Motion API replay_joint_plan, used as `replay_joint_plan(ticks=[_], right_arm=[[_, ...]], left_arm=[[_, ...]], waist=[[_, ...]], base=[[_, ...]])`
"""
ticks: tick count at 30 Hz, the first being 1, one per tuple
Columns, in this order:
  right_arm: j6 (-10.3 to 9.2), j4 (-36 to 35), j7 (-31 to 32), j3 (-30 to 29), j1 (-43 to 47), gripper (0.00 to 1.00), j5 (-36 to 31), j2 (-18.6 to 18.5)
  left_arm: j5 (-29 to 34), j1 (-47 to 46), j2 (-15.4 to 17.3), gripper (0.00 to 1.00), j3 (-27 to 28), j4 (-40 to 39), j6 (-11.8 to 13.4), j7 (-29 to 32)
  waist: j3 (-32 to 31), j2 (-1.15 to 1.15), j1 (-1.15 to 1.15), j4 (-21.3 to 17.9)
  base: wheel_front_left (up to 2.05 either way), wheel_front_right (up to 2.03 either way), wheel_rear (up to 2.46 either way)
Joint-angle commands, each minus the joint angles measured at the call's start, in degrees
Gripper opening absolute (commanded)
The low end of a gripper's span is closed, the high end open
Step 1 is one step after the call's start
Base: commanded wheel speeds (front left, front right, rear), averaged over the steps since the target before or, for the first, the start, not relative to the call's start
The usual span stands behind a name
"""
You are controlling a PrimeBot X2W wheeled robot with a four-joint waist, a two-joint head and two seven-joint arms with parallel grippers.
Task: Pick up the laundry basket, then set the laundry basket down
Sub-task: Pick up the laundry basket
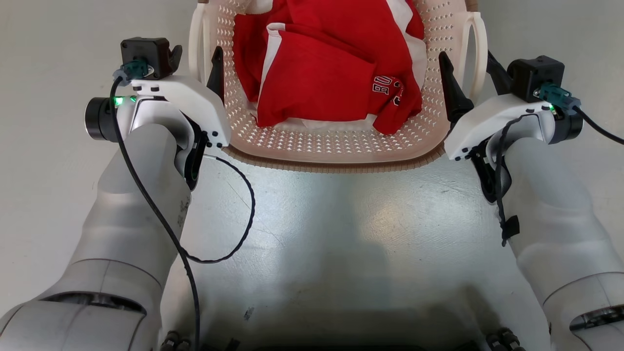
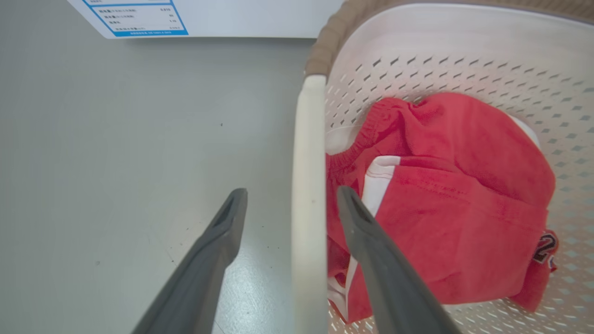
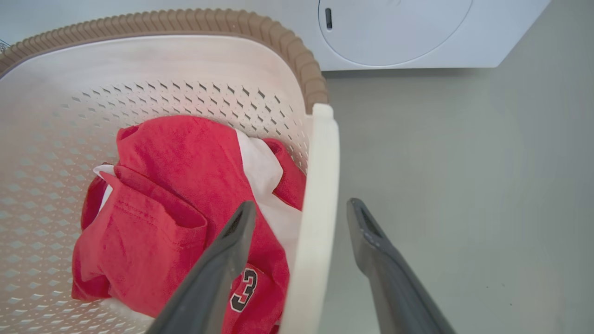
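Basket (image 1: pixel 336 146) looks light and stiff, so I'd grab its loop handles (image 2: pixel 308 139); left hand (image 2: pixel 292 191) and right hand (image 3: pixel 301 204) straddle them wide open, holding nothing.

Open floor (image 1: pixel 53 44) ran wide outside both sides of the basket (image 1: pixel 336 148). Each handle (image 2: pixel 308 185) stood between spread fingers (image 2: pixel 376 264), a little room either side. Red clothes (image 1: pixel 317 83) crowded the inside; the washer (image 3: pixel 408 32) walled off the far end.
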Motion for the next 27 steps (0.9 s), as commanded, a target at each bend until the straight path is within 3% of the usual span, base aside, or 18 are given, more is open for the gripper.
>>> replay_joint_plan(ticks=[1,22,23,24,25,27], right_arm=[[0.35,-0.55,-0.79,1.4,1.58,1.0,0.85,1.24],[0.35,-0.13,-0.79,5.81,1.01,1.0,4.53,1.24],[0.35,-0.21,-0.79,5.93,1.03,1.0,4.51,1.24],[0.35,-0.22,-0.79,6.27,1.07,0.34,4.43,1.24],[0.35,0.0,-0.79,6.73,1.16,0.0,4.45,1.24],[0.35,0.82,-0.79,7.62,1.04,0.0,4.19,1.24]], left_arm=[[-0.17,0.4,1.8,1.0,0.44,-0.02,-0.04,-0.29],[-0.45,-2.21,2.67,1.0,-2.03,2.94,-0.48,0.92],[-0.42,-2.29,2.77,0.57,-2.14,2.91,-0.42,0.79],[-0.38,-2.33,2.81,0.0,-2.28,2.92,-0.38,0.7],[-0.31,-2.36,2.8,0.0,-2.51,2.95,-0.49,0.65],[-0.47,-2.53,2.77,0.0,-2.57,2.97,-0.39,0.52]], waist=[[0.13,0.0,0.0,-0.02],[0.61,0.0,0.0,-0.82],[0.58,0.0,0.0,-0.82],[0.56,0.0,0.0,-0.81],[0.55,0.0,0.0,-0.77],[0.58,0.0,0.0,-0.72]], base=[[0.0,0.0,0.0],[0.0,0.0,0.0],[0.0,0.0,0.0],[0.0,0.0,0.0],[0.0,0.0,0.0],[0.0,0.0,0.0]])
